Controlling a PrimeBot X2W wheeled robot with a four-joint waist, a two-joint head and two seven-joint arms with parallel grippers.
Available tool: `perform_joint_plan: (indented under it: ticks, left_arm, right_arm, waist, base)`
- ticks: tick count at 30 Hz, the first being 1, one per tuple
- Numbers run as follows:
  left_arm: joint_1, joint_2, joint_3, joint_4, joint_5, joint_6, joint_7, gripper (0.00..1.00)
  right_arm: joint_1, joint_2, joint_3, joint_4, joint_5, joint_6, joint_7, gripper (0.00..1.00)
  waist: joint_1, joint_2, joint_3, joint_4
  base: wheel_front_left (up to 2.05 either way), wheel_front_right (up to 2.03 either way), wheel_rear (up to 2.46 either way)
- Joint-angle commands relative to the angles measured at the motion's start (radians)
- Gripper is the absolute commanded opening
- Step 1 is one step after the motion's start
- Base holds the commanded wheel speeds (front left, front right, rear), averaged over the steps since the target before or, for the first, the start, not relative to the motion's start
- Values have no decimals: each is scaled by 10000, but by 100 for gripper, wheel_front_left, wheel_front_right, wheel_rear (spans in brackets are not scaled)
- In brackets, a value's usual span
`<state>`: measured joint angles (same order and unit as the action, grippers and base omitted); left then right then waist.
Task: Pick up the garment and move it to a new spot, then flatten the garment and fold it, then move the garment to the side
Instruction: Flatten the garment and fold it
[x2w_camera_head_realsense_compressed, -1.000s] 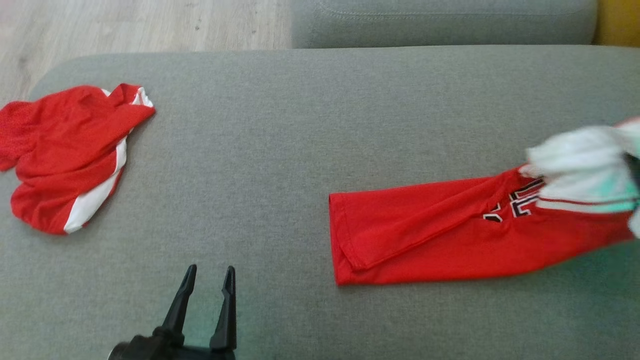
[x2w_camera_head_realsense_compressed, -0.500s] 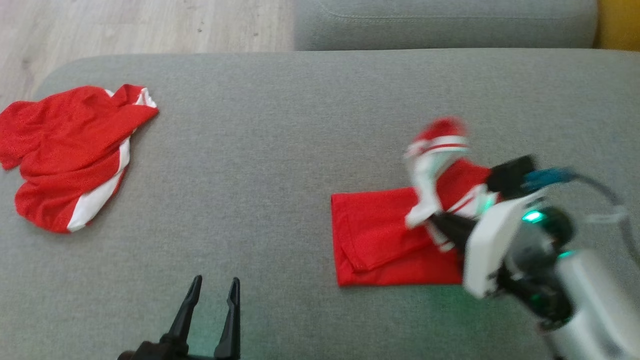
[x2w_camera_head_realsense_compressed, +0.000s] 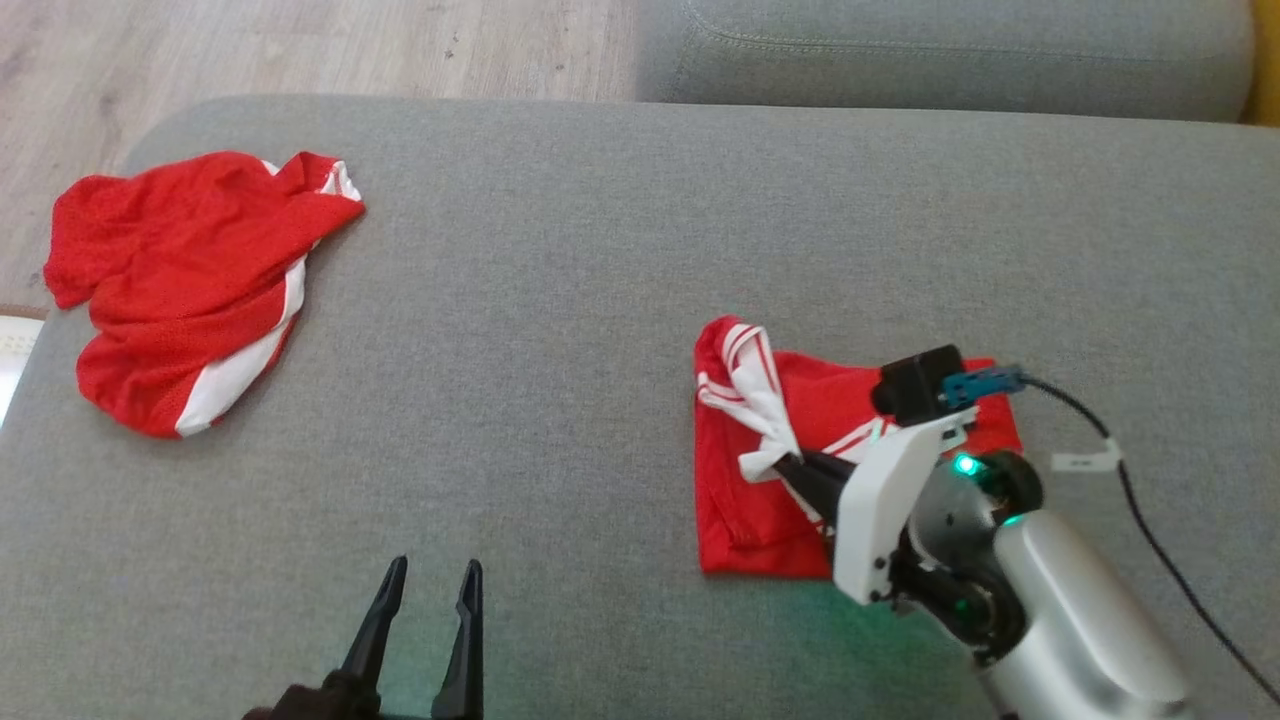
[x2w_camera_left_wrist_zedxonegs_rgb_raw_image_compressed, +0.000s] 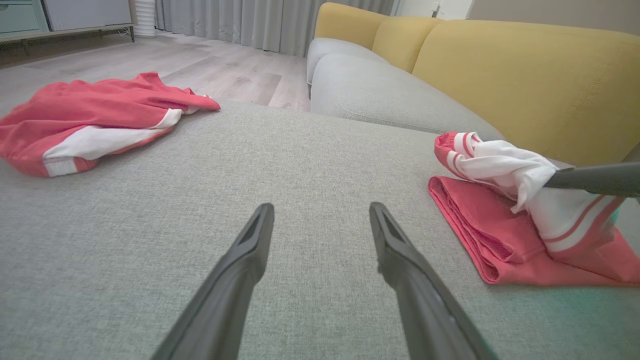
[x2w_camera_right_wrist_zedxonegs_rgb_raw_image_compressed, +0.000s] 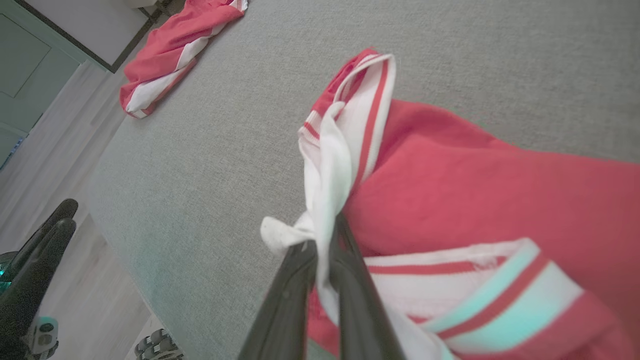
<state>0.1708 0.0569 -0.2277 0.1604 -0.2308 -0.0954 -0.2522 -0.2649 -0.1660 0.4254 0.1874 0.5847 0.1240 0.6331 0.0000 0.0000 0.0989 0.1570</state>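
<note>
- Garment (x2w_camera_head_realsense_compressed: 740, 520) placement first: we see it as a folded red bundle on the grey seat (x2w_camera_head_realsense_compressed: 560, 300), at the right of the head view. It lies directly under and just ahead of the right fingers (x2w_camera_head_realsense_compressed: 803, 471).
- The right fingers are clamped together on the garment's white striped trim (x2w_camera_head_realsense_compressed: 755, 390). They hold it raised off the red layers and draped towards the bundle's left edge.
- The left fingers (x2w_camera_head_realsense_compressed: 465, 620) stand apart and hold nothing, low over bare seat. They are well apart from the bundle, to its left and closer to the robot.
- The relation we think the next move turns on: the bundle's longer side runs left to right in the head view, and the held trim hangs over its left end. The right arm is far nearer, so we judge it should lay the trim down or carry the bundle aside. The left arm would have to reach across to help.
- Counts: two red garments, namely the folded one and a crumpled red-and-white one (x2w_camera_head_realsense_compressed: 190, 280) at the seat's far left. There are two pairs of fingers.
</note>
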Motion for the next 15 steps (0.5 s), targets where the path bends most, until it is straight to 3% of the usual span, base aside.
perform_joint_plan:
  ticks: [1, 2, 3, 4, 5, 11, 15]
  left_arm:
    - [-253, -65, 226, -213, -60, 75, -95, 100]
    - [-238, -66, 223, -206, -68, 87, -95, 100]
    - [-227, -66, 222, -201, -74, 97, -95, 100]
    - [-223, -66, 225, -199, -72, 103, -95, 100]
    - [-228, -66, 228, -194, -71, 105, -95, 100]
    - [-259, -66, 358, -117, 0, 78, -95, 100]
    - [-217, -66, 421, -99, 38, 57, -95, 100]
  right_arm:
    - [-424, 277, 167, -248, -129, 67, -156, 0]
    - [-419, 387, 159, -168, -146, 67, -208, 0]
    - [-414, 504, 109, -101, -162, 67, -300, 29]
    - [-417, 619, 48, -65, -195, 67, -436, 71]
    - [-405, 730, 1, -31, -170, 67, -544, 100]
    - [-112, 1109, -341, -811, 996, 67, -1969, 100]
    - [183, 1114, -716, -1347, 966, 67, -2730, 100]
  waist:
    - [0, 0, -16, -5]
    - [0, 0, -22, -20]
    - [0, 0, -24, -42]
    - [0, 0, -15, -71]
    - [0, 0, -13, -98]
    - [0, 0, -112, -376]
    - [0, 0, -189, -539]
  base:
    - [0, 0, 0]
    - [0, 0, 0]
    - [0, 0, 0]
    - [0, 0, 0]
    - [0, 0, 0]
    - [0, 0, 0]
    - [0, 0, 0]
